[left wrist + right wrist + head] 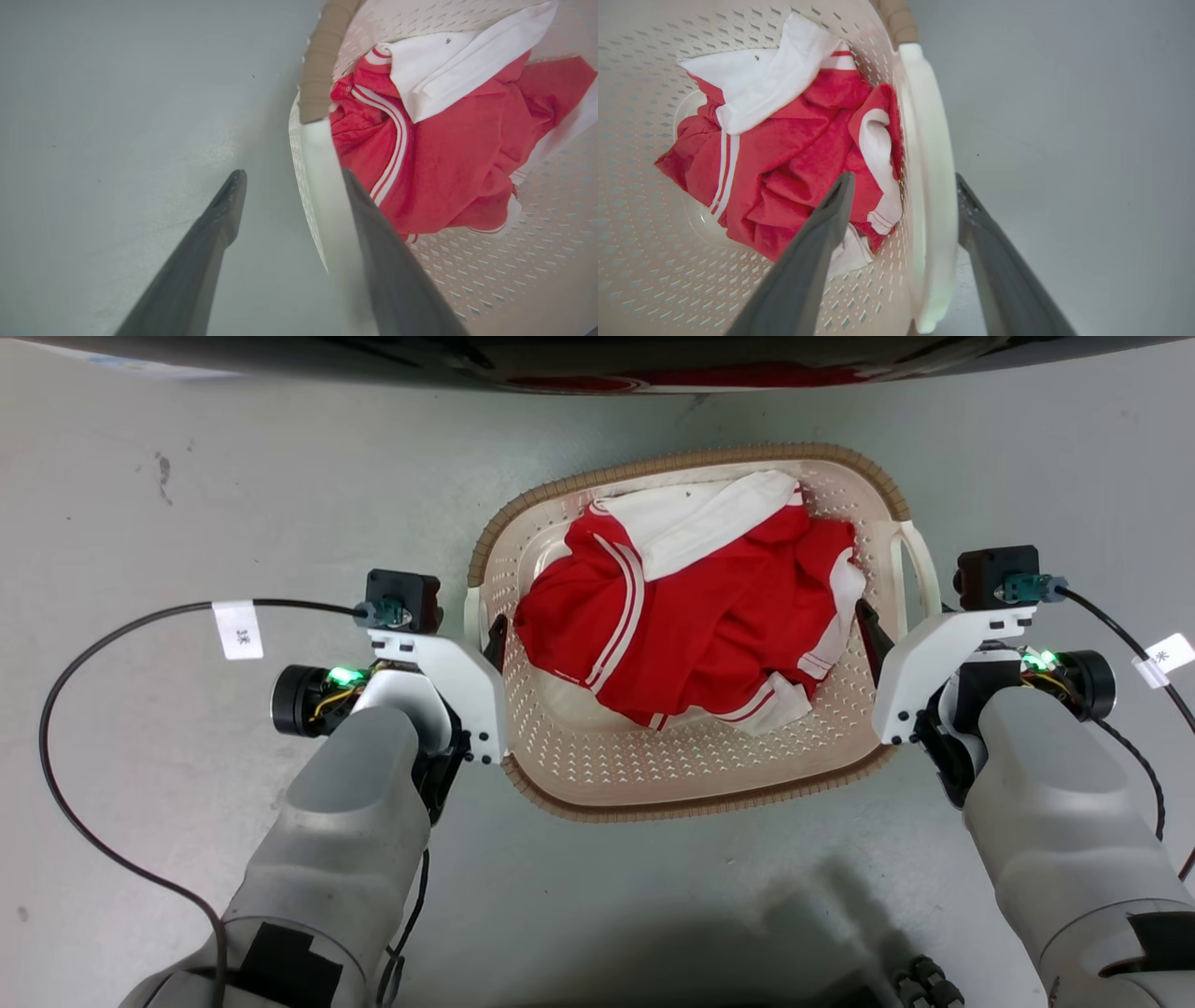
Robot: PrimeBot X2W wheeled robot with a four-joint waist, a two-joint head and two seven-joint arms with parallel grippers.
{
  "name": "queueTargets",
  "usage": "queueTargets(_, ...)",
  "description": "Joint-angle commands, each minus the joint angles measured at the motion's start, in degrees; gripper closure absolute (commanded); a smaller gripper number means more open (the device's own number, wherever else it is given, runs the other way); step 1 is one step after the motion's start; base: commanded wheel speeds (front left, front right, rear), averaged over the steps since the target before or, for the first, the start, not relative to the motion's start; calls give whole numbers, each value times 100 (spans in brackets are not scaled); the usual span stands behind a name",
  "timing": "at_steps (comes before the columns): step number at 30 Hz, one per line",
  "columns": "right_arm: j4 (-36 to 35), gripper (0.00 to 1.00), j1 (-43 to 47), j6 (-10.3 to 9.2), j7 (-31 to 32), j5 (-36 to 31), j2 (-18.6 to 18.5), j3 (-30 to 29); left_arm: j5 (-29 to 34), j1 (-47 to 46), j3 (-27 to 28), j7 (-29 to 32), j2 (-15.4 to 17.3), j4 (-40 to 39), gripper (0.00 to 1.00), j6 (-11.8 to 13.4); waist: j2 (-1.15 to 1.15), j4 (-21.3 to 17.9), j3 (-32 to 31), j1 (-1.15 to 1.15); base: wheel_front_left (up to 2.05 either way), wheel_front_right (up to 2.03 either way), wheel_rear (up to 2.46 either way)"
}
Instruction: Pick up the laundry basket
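The laundry basket sits on the grey floor between the arms, a red-and-white garment inside. The left gripper and right gripper straddle its white loop handles, spread wide, holding nothing. Closing both evenly before lifting level looks wise. The handles' undersides are hidden; a dark object is cropped above.

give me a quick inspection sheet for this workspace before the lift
surface: grey floor, a few dark marks.
job's things: laundry basket upright on the floor, a red and white garment inside.
clutter: nothing seen.
end effectors: left end effector open, fingers either side of the left handle; right end effector open, straddling the right handle.
cables: black tagged cables loop from both wrists over the floor.
surroundings: dark object along the top edge, unidentifiable.
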Motion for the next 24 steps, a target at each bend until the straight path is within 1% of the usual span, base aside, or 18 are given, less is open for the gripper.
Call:
queueTargets(1, 25, 0, -97, -4, 51, 100, 6, 50, -39, -108, -28, 43, 12, 47, 0, -12, 0, 6, 59, -1, 0, 0, 0)
queueTargets(7, 36, 0, -128, -4, 215, 467, 6, 250, -174, -210, -101, 256, 14, 123, 0, -56, 0, -2, 183, -1, 0, 0, 0)
queueTargets(8, 36, 56, -138, -4, 228, 514, 6, 294, -190, -233, -118, 283, 14, 127, 6, -70, 0, -5, 199, -1, 0, 0, 0)
queueTargets(9, 37, 100, -144, -4, 249, 599, 6, 327, -207, -259, -141, 278, 14, 129, 60, -84, 0, -7, 213, -1, 0, 0, 0)
queueTargets(10, 40, 100, -129, -3, 277, 679, 7, 393, -240, -269, -162, 287, 16, 129, 100, -97, 0, -8, 220, -1, 0, 0, 0)
queueTargets(18, 27, 100, -20, -3, 301, 1153, 29, 842, -381, -266, -297, 247, 19, 147, 100, -148, 0, -32, 172, -1, 0, 0, 0)
queueTargets(24, 27, 100, 0, -3, 383, 1380, 7, 1048, -541, -224, -399, 310, -15, 147, 100, -172, 0, -39, 58, -1, 0, 0, 0)
